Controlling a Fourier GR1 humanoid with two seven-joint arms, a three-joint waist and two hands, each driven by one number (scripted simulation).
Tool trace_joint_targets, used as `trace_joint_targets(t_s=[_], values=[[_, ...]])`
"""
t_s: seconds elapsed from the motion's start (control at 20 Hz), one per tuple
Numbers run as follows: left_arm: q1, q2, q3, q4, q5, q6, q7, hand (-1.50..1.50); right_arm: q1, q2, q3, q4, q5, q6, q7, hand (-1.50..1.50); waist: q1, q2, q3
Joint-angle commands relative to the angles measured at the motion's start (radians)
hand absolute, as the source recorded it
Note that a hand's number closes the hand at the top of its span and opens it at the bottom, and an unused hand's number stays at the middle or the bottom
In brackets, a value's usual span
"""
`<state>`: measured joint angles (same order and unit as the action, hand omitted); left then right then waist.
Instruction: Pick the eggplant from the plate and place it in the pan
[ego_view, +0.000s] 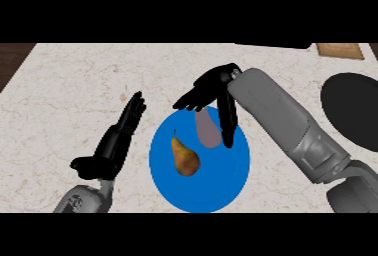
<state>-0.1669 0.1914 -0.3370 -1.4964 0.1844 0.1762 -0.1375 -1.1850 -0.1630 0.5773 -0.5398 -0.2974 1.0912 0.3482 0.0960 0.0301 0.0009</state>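
Head view showed our right hand (210, 92) spread above the blue plate (221, 187), fingers drooping beside the mauve eggplant (207, 131) lying on it near a pear (184, 157). Our left hand (122, 131) rested open. We saw the pan (353, 110) well apart.

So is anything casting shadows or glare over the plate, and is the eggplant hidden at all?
Head view: even light, no glare on the blue plate; right hand hangs over the eggplant, hiding its far end; the pear shows whole.
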Motion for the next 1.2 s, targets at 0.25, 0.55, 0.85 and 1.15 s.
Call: trace_joint_targets(t_s=[0.25,0.55,0.85,1.15], values=[[0.000,-0.014,0.011,0.019,-0.024,0.018,0.003,0.00,-0.071,0.076,0.071,0.120,0.164,0.109,-0.133,-1.50,-0.025,-0.003,0.000],[0.088,-0.001,0.006,-0.053,-0.038,0.022,-0.007,0.00,-0.045,0.111,0.098,0.146,0.258,0.078,-0.205,-1.50,-0.040,-0.014,0.000],[0.031,-0.016,0.031,-0.003,-0.029,-0.001,-0.004,0.00,-0.070,0.136,0.069,0.234,0.289,0.050,-0.260,-1.50,-0.044,-0.009,-0.001],[0.059,-0.008,0.023,-0.089,-0.028,-0.003,0.048,0.00,-0.020,0.153,0.106,0.242,0.372,0.018,-0.341,-1.50,-0.039,-0.010,0.000]])
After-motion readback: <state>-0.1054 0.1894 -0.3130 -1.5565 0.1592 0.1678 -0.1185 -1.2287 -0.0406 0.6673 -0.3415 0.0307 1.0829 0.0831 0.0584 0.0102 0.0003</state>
